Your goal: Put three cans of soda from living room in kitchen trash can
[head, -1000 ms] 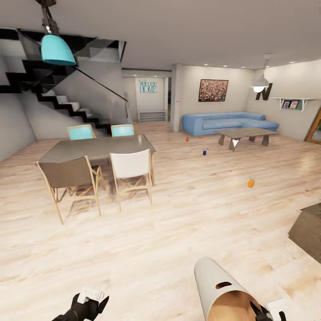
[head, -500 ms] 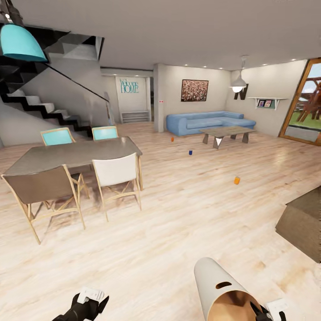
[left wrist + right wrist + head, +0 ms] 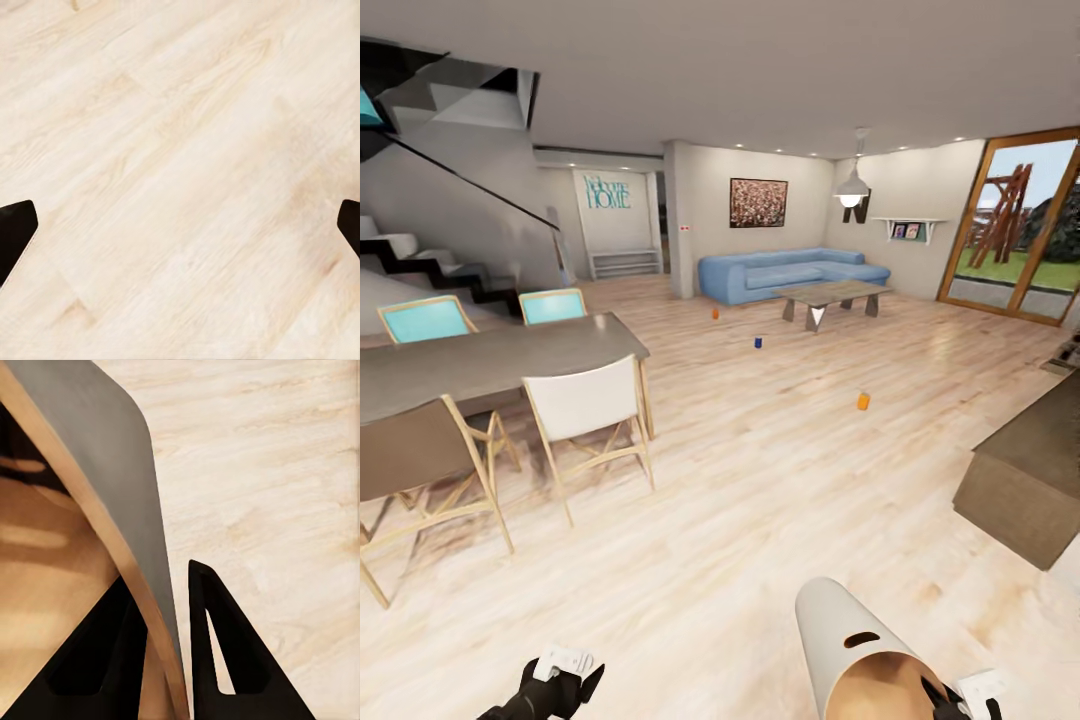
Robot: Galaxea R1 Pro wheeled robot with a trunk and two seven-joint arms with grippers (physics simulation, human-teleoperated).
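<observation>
Your right gripper (image 3: 176,652) pinches the tash can's (image 3: 850,650) rim, seemingly firmly; your left gripper (image 3: 180,225) hangs wide open, empty. Three soda cans stand on the living-room floor (image 3: 780,470): orange (image 3: 863,401), blue (image 3: 758,342), orange (image 3: 715,313).

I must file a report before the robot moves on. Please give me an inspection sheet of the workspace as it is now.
Surface: light wood floor, bare around the robot.
Job's things: near orange can, dark blue can and far orange can stand apart on the floor; bin is carried tilted, mouth toward the camera.
Clutter: nothing seen.
Pincers: right pincer clamps the bin's rim, one finger inside, one outside; left pincer open, nothing between its fingers.
Cables: nothing seen.
Surroundings: dining table with chairs, blue sofa, low table, stairs, glass door.
</observation>
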